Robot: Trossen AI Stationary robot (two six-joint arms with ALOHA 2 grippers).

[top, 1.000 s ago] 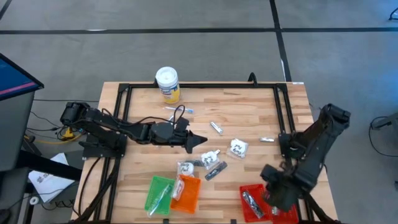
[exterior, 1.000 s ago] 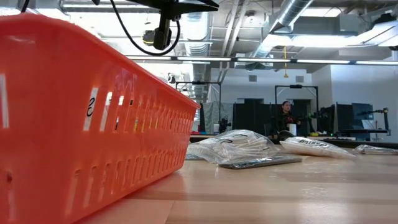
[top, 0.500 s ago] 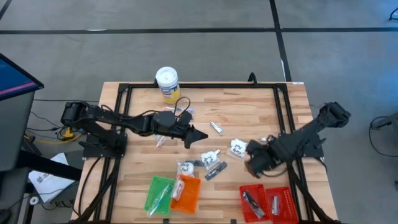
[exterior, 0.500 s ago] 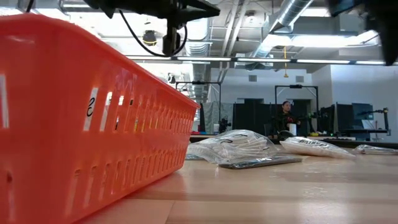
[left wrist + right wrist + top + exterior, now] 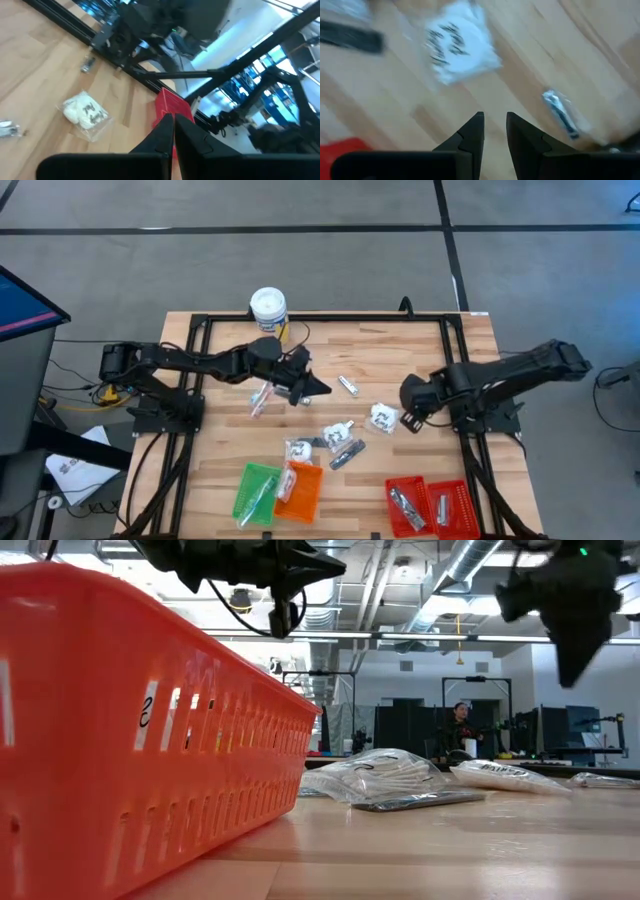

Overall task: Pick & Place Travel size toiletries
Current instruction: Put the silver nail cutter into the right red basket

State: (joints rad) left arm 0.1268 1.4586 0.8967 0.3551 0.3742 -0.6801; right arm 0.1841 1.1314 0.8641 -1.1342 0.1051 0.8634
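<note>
The toiletries lie spread on the wood table: a white packet [image 5: 383, 417], a silvery piece [image 5: 347, 385], further packets [image 5: 335, 435] and a dark tube [image 5: 346, 454] in the middle, and a pink-tinted stick [image 5: 262, 397] beside my left arm. My left gripper [image 5: 320, 388] is shut and hovers above the table's middle, holding nothing that shows [image 5: 173, 127]. My right gripper [image 5: 405, 412] is open and hangs above the table, just right of the white packet [image 5: 460, 45]. Its wrist view [image 5: 495, 125] also shows a wrapped silvery piece [image 5: 561, 114].
Two red trays [image 5: 432, 505] at the near right hold a dark tube [image 5: 403, 502] and a silvery piece [image 5: 443, 508], one in each. Green tray [image 5: 256, 492] and orange tray [image 5: 300, 488] sit at the near edge. A white-lidded tub [image 5: 269, 313] stands at the far edge. A black frame rail [image 5: 455, 370] runs under my right arm.
My right gripper has swung from over the red trays at the near right toward the far edge and left, ending beside the white packet. A silvery piece now shows in the red tray where it stood. My left gripper has drifted toward the far edge, uncovering the pink stick.
</note>
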